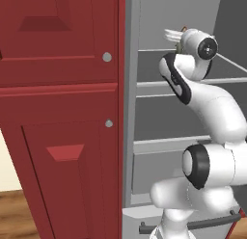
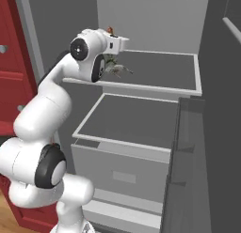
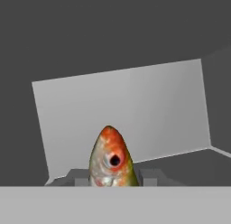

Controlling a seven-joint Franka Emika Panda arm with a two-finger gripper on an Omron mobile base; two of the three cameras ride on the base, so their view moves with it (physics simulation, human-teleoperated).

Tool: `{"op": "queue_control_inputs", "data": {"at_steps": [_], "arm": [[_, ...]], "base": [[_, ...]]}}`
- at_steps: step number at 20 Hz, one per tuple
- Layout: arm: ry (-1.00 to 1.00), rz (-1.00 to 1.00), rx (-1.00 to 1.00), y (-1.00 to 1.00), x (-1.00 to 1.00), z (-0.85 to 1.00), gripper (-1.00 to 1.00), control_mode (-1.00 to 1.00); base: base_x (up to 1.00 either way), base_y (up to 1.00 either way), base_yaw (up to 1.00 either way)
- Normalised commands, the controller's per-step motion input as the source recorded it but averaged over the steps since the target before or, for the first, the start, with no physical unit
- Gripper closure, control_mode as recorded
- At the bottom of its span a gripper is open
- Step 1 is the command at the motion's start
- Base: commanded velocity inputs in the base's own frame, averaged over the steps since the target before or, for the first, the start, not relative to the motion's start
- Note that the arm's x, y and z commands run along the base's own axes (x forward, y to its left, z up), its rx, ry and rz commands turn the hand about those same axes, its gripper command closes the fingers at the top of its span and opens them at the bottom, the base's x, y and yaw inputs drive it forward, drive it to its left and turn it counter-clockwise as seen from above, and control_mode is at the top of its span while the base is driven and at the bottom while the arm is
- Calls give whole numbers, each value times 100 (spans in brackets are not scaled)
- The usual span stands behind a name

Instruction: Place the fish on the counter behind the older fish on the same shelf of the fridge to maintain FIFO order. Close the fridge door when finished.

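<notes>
The fish [image 3: 111,160] is held head-up between the 2 fingers of the gripper [image 3: 113,179], which is closed on its sides. Both are seen inside the open fridge [image 2: 155,25], above the left part of the upper shelf [image 2: 164,70]

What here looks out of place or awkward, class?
The fish stands nose-up between the gripper's fingers, above the fridge's upper shelf instead of lying flat on it. A second fish lies on that shelf. Nothing looks spilled or damaged.
</notes>
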Motion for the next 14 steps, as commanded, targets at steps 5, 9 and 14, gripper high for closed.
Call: {"op": "queue_control_inputs", "data": {"at_steps": [5, 9, 14], "arm": [[1, 5, 0, -12, 69, 2, 100, -100], [3, 7, 0, -8, 81, 0, 100, -100], [9, 4, 0, -3, 72, 1, 100, -100]], "base": [[0, 0, 0], [0, 0, 0], [0, 0, 0]]}}
